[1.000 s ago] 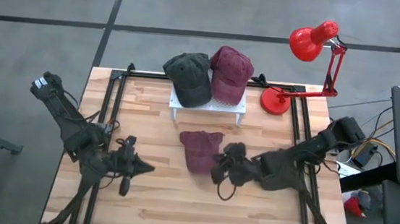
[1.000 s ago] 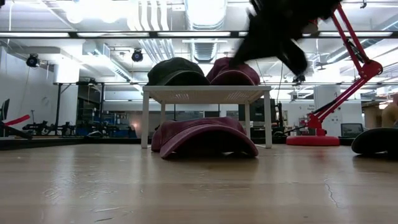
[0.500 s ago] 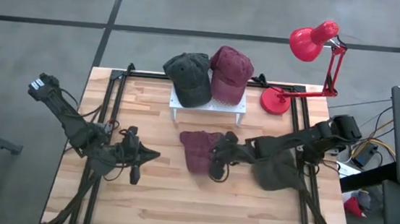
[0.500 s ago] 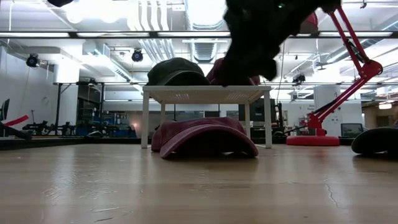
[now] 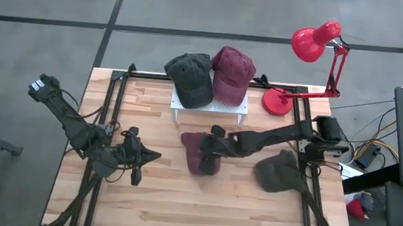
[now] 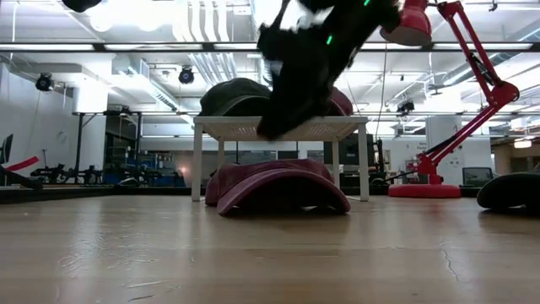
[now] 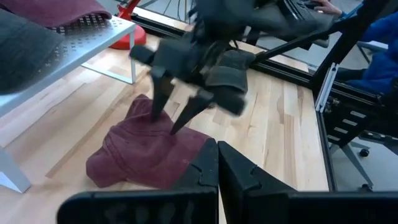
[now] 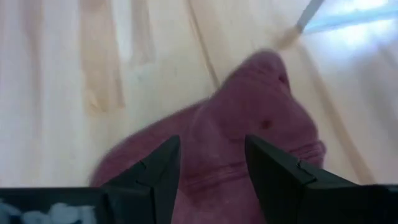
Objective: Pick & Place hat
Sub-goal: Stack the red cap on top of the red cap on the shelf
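Note:
A maroon hat (image 5: 189, 150) lies on the table just in front of the white rack (image 5: 187, 106), resting on its brim and crown edges (image 6: 278, 181). My right gripper (image 5: 205, 157) hangs open just above this hat, its two fingers pointing down at the crown (image 7: 165, 124), which shows between the fingers (image 8: 211, 143). In the low view a gap remains between the fingertips (image 6: 268, 131) and the hat. My left gripper (image 5: 152, 155) waits shut over the table to the hat's left, pointing at it (image 7: 217, 155).
The rack carries a dark grey hat (image 5: 190, 75) and another maroon hat (image 5: 232, 72). A dark hat (image 5: 280, 172) lies on the table at the right, under my right arm. A red desk lamp (image 5: 281, 102) stands at the far right corner. Bare wood lies along the near edge.
My right gripper has swung from beside the dark hat toward the table's left and now stands over the maroon hat; its fingers have spread apart. My left gripper has turned a little toward the maroon hat. The hats have not moved.

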`<state>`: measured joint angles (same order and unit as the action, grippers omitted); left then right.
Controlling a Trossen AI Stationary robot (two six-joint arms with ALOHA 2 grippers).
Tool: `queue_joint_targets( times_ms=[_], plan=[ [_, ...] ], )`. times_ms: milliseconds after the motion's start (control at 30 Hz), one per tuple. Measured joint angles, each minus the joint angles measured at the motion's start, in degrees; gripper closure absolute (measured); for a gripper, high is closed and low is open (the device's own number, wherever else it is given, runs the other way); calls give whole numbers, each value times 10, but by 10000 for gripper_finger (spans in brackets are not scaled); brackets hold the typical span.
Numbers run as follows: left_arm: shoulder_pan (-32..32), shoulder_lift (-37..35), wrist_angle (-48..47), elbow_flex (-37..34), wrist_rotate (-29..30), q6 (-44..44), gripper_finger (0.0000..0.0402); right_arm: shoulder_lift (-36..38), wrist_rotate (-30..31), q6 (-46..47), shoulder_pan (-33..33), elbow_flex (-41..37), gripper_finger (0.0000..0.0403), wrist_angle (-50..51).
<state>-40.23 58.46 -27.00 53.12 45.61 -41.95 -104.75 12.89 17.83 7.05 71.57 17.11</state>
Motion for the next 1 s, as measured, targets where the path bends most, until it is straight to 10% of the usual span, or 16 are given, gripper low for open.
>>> queue_joint_targets(
  times_ms=[433, 1000],
  plan=[
    [0, 0, -17, 0, -28, -1, 401, -84, -283, -33, -21, 41, 254, 28],
    [21, 9, -25, -3, 1, -62, 401, -12, -274, -40, 78, 41, 293, 156]
  ],
)
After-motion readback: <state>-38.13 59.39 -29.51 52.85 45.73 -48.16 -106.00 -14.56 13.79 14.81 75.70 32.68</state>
